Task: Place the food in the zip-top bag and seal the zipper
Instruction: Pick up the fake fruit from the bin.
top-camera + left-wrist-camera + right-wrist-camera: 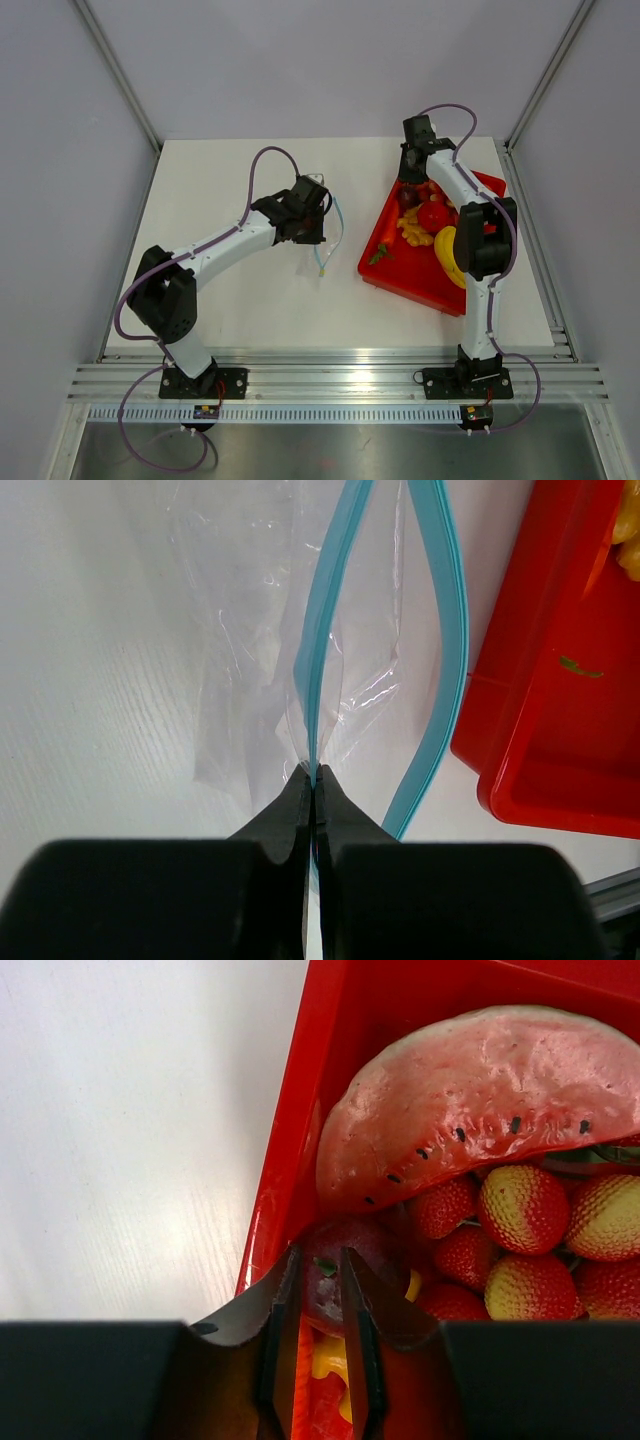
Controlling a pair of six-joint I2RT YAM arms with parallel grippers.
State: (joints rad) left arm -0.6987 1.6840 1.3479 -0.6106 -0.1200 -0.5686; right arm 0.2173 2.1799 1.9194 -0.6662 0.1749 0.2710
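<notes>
**Left tool (315, 780) clamped on the zipper (318, 660), right tool (318, 1258) part-open over the dark purple fruit (325, 1280)**

Biggest in the scene is the white worktop (250, 300), with both arms bolted at its near edge. On its right half lies the red tray (400, 275), set at an angle, one corner pointing towards the bag. The left arm (220, 245) reaches to the middle of the worktop, and the right arm (480, 250) stretches over the tray to its far end.

The zip-top bag (250, 630) hangs from the left tool above the worktop just left of the tray, clear and crinkled. Its mouth stands open, with the two light blue strips bowed apart. The left tool's jaws are fully closed on one of the strips, and the other strip runs past the outside of the right-hand finger.

Inside the tray, a watermelon slice (480, 1090) is the largest piece, at the far end. A banana (447, 255) lies nearer the arms' bases, and the red tomato-like fruit (433, 215) sits about mid-tray. A cluster of strawberries (520, 1205) is packed under the slice.

The dark purple fruit rests in the tray's far corner by the rim. The right tool's jaws stand a narrow gap apart with that fruit showing between them, and I cannot tell whether they touch it. No food is in the bag
</notes>
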